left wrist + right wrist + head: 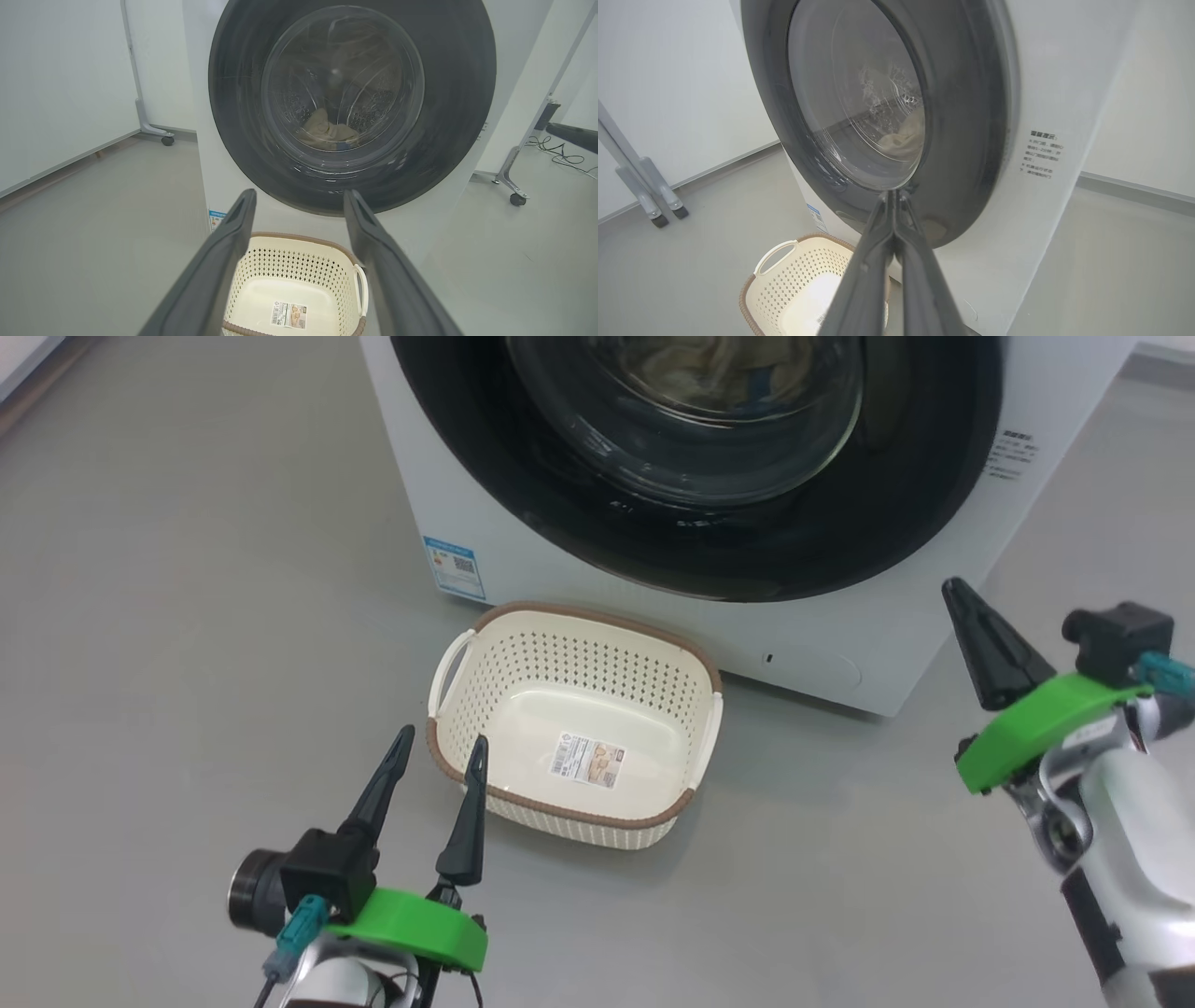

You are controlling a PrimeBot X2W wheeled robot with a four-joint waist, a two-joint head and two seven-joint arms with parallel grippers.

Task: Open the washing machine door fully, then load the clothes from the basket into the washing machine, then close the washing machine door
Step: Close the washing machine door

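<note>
Right tool (957,593) pinched shut, holding nothing, right edge of frame. Washing machine door (747,551) lies up-left of it, top centre, and looks flush shut. Clothes (327,130) visible through it. Left tool (443,739) spread wide, lower left, tips at basket (597,616) rim. Right arm is nearer the door.

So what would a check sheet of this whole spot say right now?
Surface: grey floor.
Job's things: door shut; clothes inside the washer, behind the glass; basket empty but for a label, on the floor before the washer.
Clutter: nothing seen.
Grippers: left gripper open, by the basket; right gripper shut, holding nothing.
Cables: dark cable on the floor by a wheeled stand.
Surroundings: white panel.
</note>
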